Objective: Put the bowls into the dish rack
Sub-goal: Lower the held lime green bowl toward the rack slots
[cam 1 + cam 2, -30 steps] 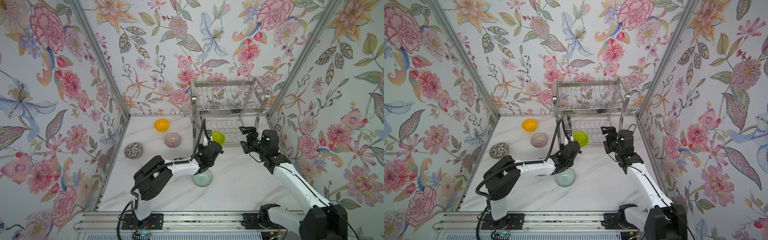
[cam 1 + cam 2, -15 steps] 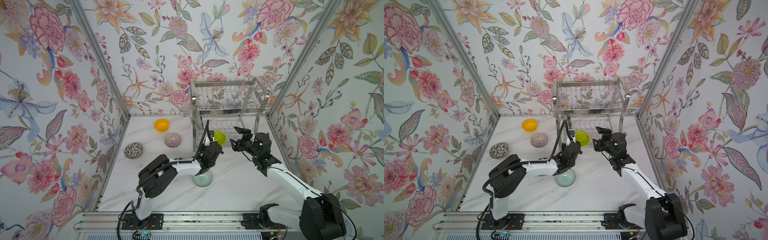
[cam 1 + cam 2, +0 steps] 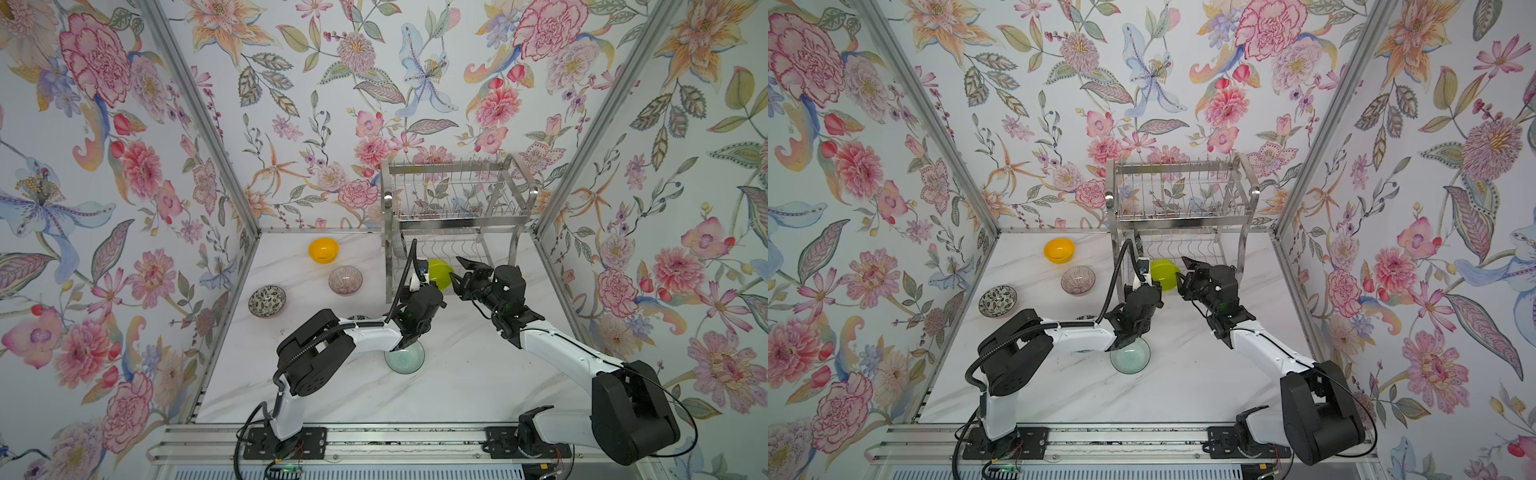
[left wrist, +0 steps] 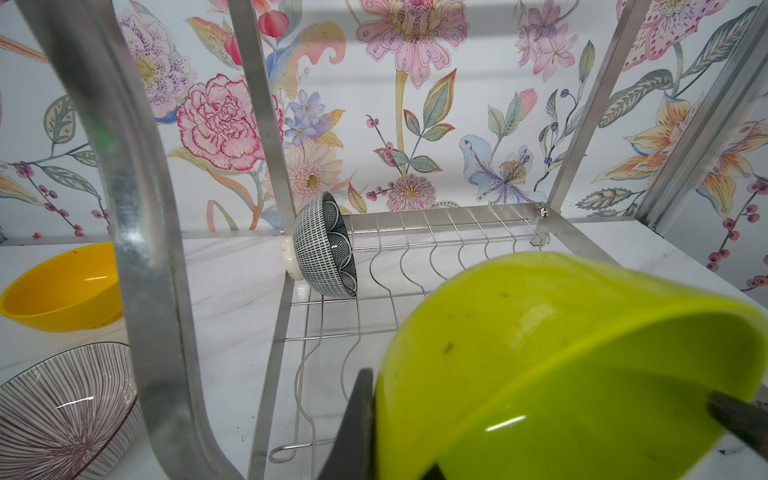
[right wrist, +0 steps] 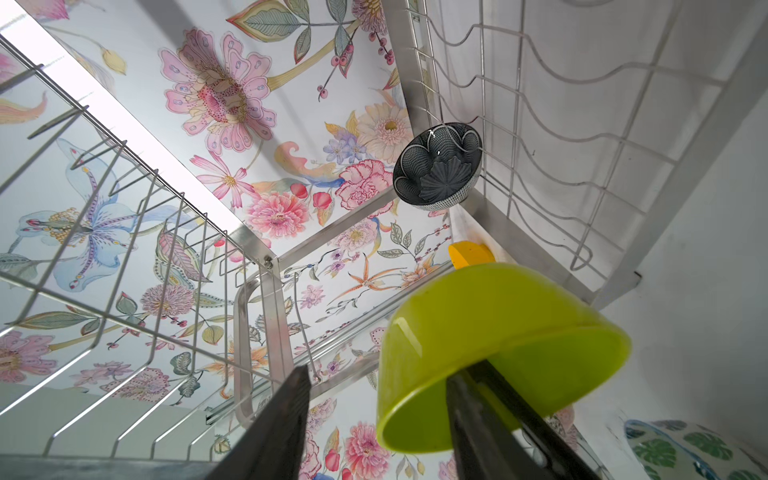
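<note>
Two grippers flanked the lime bowl at the rack: left gripper, jaws pinching its rim; right gripper, jaws spread beside it.

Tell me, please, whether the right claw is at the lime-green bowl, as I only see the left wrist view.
Observer: Yes; in both top views the right claw sits just right of the lime-green bowl, jaws apart.
Operator: Thanks. Which bowls am I missing?
Observer: A pale green glass bowl lies beneath the left arm.
Operator: Any others?
Observer: A speckled bowl sits left of the ribbed glass bowl.
</note>
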